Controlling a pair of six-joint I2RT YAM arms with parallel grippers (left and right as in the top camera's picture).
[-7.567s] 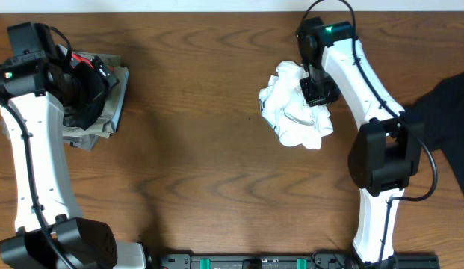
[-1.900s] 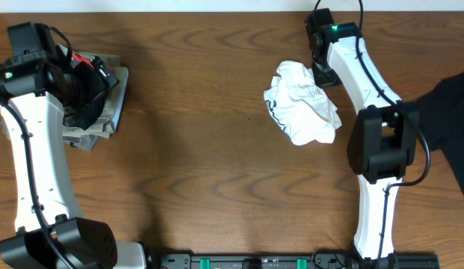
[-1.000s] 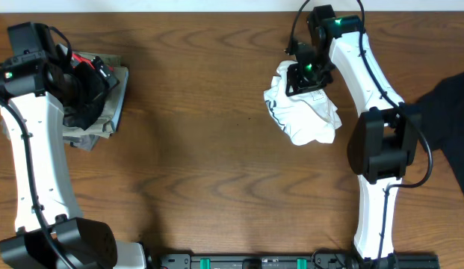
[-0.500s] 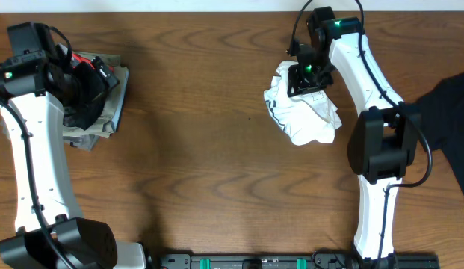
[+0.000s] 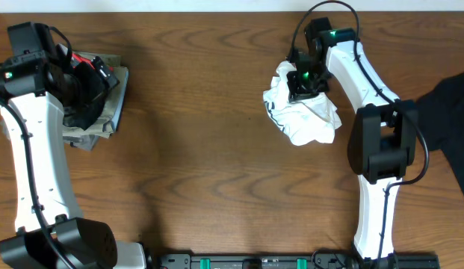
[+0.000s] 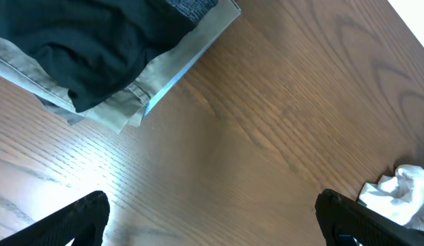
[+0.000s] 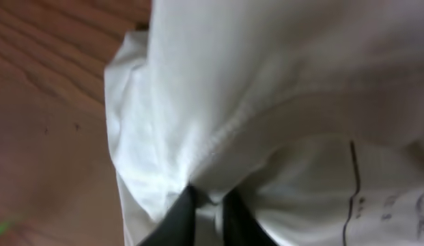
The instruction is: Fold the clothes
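Note:
A crumpled white garment (image 5: 306, 119) lies on the wooden table at the back right. My right gripper (image 5: 301, 81) sits on its upper left part. In the right wrist view the gripper (image 7: 210, 205) is shut, with a fold of the white garment (image 7: 280, 102) pinched between the two dark fingers (image 7: 176, 220). My left gripper (image 5: 82, 82) hovers over a stack of folded clothes (image 5: 108, 104) at the far left. In the left wrist view it (image 6: 212, 222) is wide open and empty above bare wood. The stack (image 6: 95, 48) and the white garment (image 6: 401, 195) show at that view's edges.
A black garment (image 5: 448, 112) lies at the table's right edge, beside the right arm. The folded stack has a dark piece on top of grey and khaki ones. The table's back edge (image 5: 217, 10) runs just beyond both arms.
My right gripper came down onto the upper left part of the white garment, shut on a fold and shifted slightly to the left. The cloth has bunched a little. The left arm has not moved.

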